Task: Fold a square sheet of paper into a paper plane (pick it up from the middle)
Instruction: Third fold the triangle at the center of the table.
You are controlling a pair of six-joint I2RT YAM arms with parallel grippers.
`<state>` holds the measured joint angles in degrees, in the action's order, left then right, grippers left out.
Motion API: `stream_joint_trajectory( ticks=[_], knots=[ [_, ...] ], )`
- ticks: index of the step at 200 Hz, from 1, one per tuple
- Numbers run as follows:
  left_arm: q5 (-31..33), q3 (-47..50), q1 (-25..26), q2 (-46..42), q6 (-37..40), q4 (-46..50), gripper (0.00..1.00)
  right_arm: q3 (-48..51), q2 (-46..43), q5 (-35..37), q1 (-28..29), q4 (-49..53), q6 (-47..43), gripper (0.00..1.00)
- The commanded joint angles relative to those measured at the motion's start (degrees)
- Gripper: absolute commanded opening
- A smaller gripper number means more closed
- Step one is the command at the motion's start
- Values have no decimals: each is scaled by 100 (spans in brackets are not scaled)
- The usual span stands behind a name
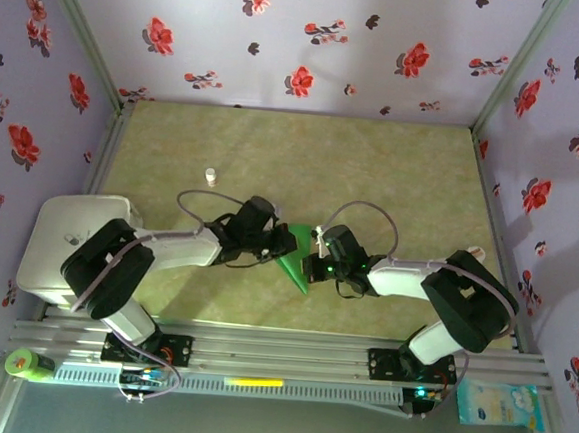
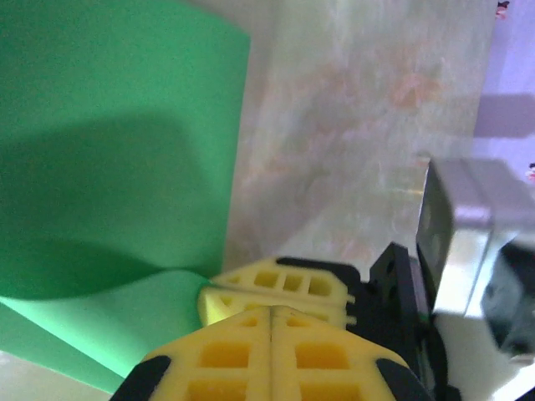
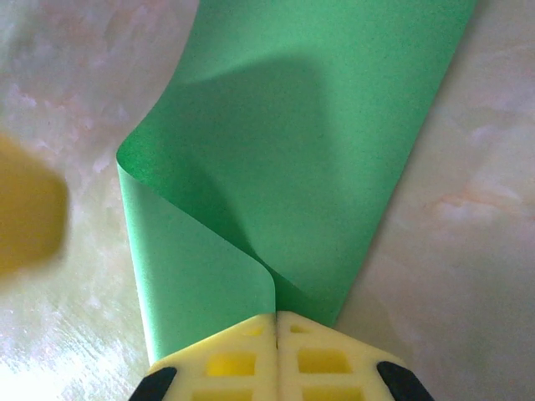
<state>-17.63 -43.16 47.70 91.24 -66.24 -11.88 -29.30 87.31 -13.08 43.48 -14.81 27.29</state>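
Between your two grippers, mid-table: folded green sheet (image 1: 294, 262), long axis pointing toward the arm bases. Right gripper (image 3: 276, 316) pinches its curled edge. Left gripper (image 2: 272, 313) is closed just beside it; whether it holds anything is unclear.

In my right wrist view the green paper (image 3: 284, 150) runs out past the 12 o'clock edge, and its lower end vanishes under my right fingers (image 3: 326, 359) — themselves cropped at 6 o'clock. A yellow blur (image 3: 25, 209) at 9 o'clock is too soft to name. From my left wrist the paper is cut at 9 and 12, and a grey block (image 2: 468, 234) at 3 o'clock is smeared. From above, a white speck (image 1: 211, 177) at 10 o'clock is too small to tell
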Motion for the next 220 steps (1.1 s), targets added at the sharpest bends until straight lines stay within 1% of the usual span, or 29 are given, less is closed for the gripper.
stream_joint_trajectory(
  ticks=[1,20,62,109,146,185,220],
  knots=[
    [330,264,142,52,-758,-1012,0,47,-135,88,-29,49,72,0],
    [462,455,183,61,-867,-1189,0,71,-152,108,-28,53,100,0],
    [663,435,215,8,-657,-598,0,110,-161,114,-26,15,110,0],
    [664,374,220,224,-514,-540,0,126,-155,90,-28,-22,92,0],
    [754,332,176,103,-297,-419,0,100,-264,40,-32,16,51,0],
    [805,-36,-288,-29,121,79,0,73,-268,52,-35,119,-13,0],
    [517,-641,-739,380,684,716,0,60,-259,39,-27,111,-22,0]
  ],
)
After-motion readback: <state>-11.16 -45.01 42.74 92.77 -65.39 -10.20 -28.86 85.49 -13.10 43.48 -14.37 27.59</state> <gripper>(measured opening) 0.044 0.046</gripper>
